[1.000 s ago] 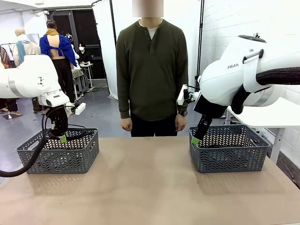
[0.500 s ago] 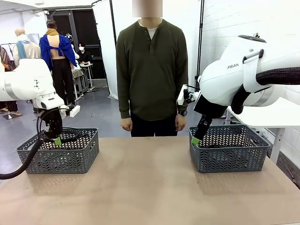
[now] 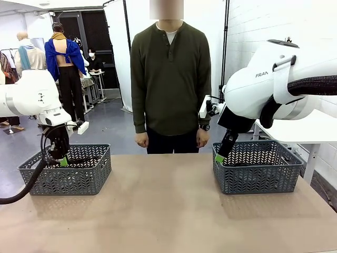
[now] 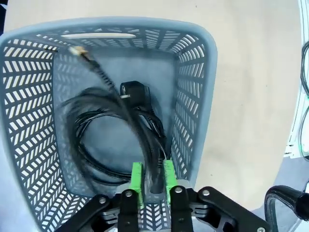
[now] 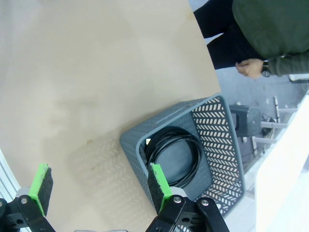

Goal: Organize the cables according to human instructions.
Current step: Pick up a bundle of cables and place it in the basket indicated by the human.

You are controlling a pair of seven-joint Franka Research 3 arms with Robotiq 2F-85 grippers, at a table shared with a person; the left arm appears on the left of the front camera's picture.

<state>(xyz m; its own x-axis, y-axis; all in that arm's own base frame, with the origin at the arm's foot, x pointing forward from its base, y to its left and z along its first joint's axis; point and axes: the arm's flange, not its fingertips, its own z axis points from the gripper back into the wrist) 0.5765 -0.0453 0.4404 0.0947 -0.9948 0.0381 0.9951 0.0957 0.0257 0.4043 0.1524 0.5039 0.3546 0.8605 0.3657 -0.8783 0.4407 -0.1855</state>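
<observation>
Cable [image 4: 120, 125] sits in left basket [image 4: 195, 72], strands between left gripper [image 4: 153, 181] pads, barely parted; widen fully, lift straight. Right gripper [image 5: 99, 189] spread wide, empty.

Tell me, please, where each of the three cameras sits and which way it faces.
Front view: between the arms, facing the person across the table; both arms show.
Left wrist view: above the left basket, looking down at cables; one runs between the left gripper pads.
Right wrist view: high, looking down at the right basket and the person's hand; right gripper open.
Shared: front view shows both baskets, each wrist view one.
</observation>
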